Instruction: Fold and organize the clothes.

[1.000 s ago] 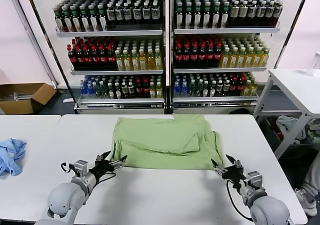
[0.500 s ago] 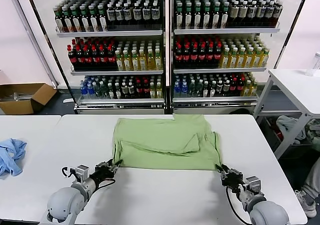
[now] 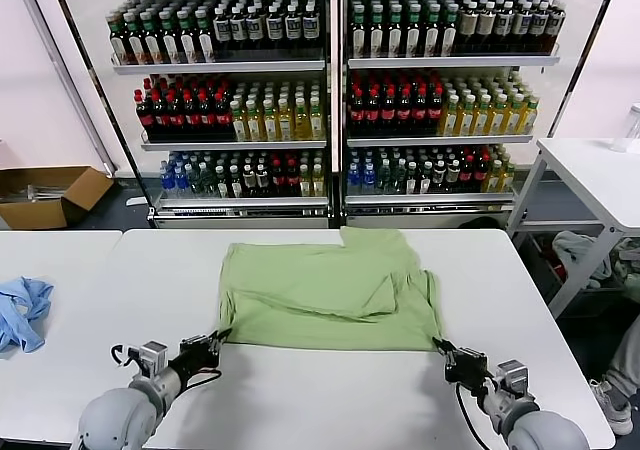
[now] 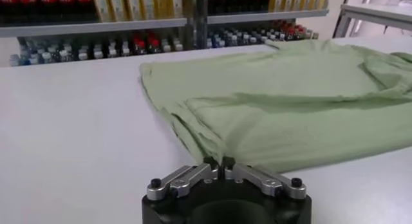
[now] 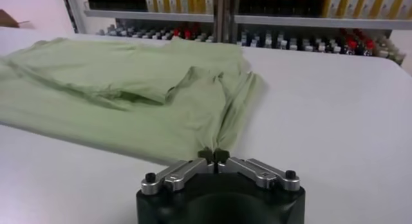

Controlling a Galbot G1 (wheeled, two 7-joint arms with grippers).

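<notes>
The green polo shirt (image 3: 330, 288) lies spread on the white bench (image 3: 320, 400), partly folded, with a sleeve flap turned over onto its middle and the fabric lying in soft ridges toward the robot's right side. Down at the near hem both arms are low over the bench. The left gripper (image 3: 214, 342) sits at the shirt's near left corner, its fingers (image 4: 211, 164) pressed together on the edge of the cloth, so that a small fold of green fabric is pinched between the tips (the left wrist view shows the hem running right up into the closed tips). The right gripper (image 3: 447, 351) does the same at the near right corner, its fingertips (image 5: 206, 156) drawn tight on the hem where the pleated side of the shirt comes to a point. The far edge of the shirt lies flat toward the back of the bench. Behind the bench stands a tall shelf of bottles (image 3: 330, 90), in rows of red, yellow and dark caps. Off on the robot's left, a crumpled blue cloth (image 3: 20, 310) rests on the neighbouring bench, and a cardboard box (image 3: 50, 195) sits on the floor beyond it.
</notes>
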